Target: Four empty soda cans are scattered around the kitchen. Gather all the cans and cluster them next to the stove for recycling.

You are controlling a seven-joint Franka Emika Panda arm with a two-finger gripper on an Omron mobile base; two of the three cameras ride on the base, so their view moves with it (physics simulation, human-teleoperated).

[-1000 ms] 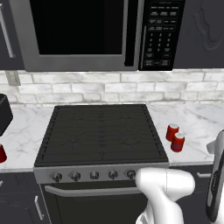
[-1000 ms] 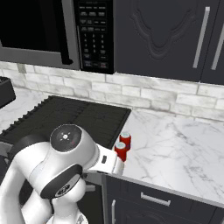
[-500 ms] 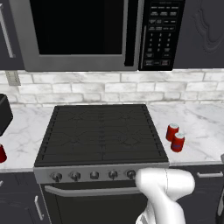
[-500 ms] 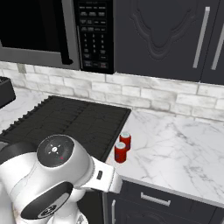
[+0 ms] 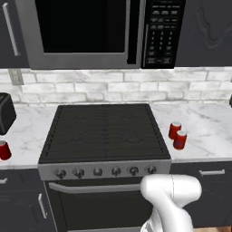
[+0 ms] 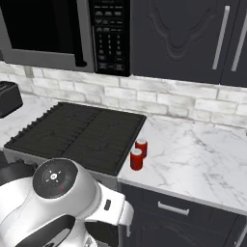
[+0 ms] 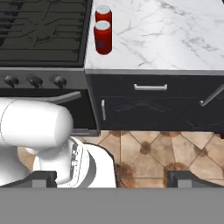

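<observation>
White marble counter [image 6: 193, 154] under dark upper cabinets [image 6: 188, 38], pale brick backsplash [image 5: 113, 90] behind it, microwave [image 5: 95, 31] above, dark drawers below, tan tiled floor [image 7: 148, 148].

Flat, even render lighting, nothing dim or blown out

Light's soft and seems to come from above; the soda cans [image 7: 103, 37] barely drop shadows on the marble counter [image 7: 175, 35]. No glare, just a mild sheen on the microwave [image 5: 86, 31]. Both base views look a bit soft and low-res, no edge warping.
</observation>
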